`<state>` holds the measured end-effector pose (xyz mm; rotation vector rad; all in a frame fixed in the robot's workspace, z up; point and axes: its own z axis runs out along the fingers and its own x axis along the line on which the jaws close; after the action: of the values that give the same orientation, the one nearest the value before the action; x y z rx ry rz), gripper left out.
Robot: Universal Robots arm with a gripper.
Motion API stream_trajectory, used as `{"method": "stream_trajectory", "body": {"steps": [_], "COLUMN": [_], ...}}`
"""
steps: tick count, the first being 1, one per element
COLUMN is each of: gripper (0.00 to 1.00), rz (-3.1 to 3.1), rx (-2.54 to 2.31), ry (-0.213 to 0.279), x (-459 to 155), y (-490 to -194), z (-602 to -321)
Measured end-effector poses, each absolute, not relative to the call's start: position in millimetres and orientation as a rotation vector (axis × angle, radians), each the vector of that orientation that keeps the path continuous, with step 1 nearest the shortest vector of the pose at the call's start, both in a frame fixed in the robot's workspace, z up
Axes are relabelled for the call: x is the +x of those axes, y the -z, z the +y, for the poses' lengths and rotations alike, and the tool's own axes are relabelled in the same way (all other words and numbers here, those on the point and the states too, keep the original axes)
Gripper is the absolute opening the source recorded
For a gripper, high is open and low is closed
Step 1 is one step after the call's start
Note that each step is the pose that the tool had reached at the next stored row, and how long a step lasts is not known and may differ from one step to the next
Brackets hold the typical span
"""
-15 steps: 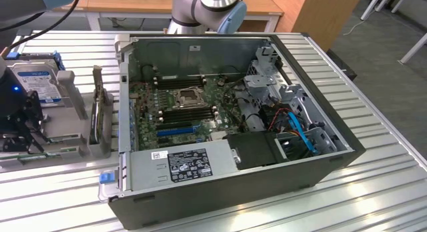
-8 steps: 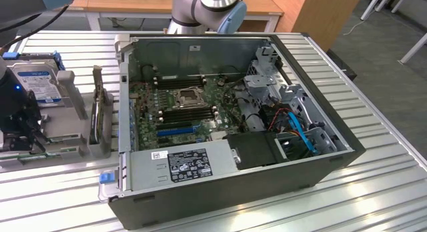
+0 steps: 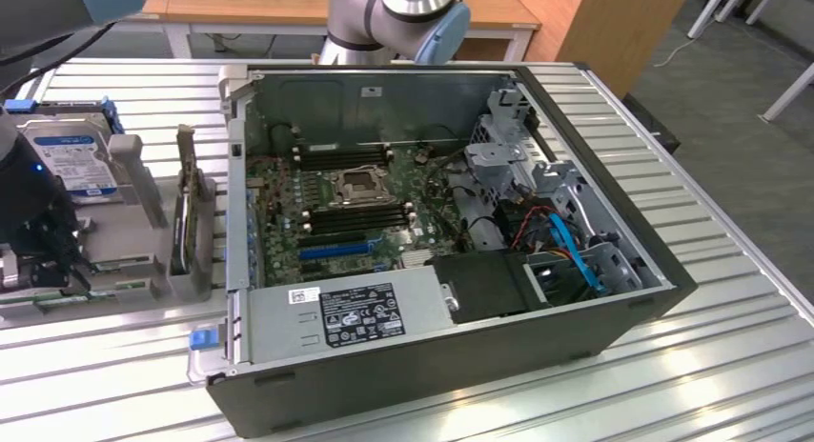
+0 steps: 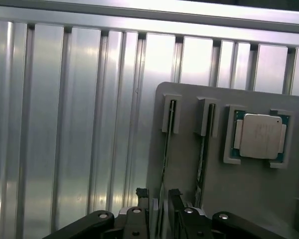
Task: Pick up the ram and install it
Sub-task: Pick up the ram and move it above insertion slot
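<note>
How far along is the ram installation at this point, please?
Nothing looks finished yet: the black memory slots in the open computer case appear empty. In hand: the open end effector straddles the ram, which stands on edge in the grey holder and is not gripped. Left: both the pick-up and the install.
</note>
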<state>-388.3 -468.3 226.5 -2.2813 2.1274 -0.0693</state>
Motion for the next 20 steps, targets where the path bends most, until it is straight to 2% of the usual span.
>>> {"method": "stream_trajectory", "body": {"steps": [7, 20], "gripper": [0.30, 0.30], "rz": [2.189, 2.204], "rx": [-2.235, -2.220], "ry": [0.082, 0.082], "x": [-391.7, -395.0], "y": [-214.3, -215.9], "z": [-465.7, -461.0]}}
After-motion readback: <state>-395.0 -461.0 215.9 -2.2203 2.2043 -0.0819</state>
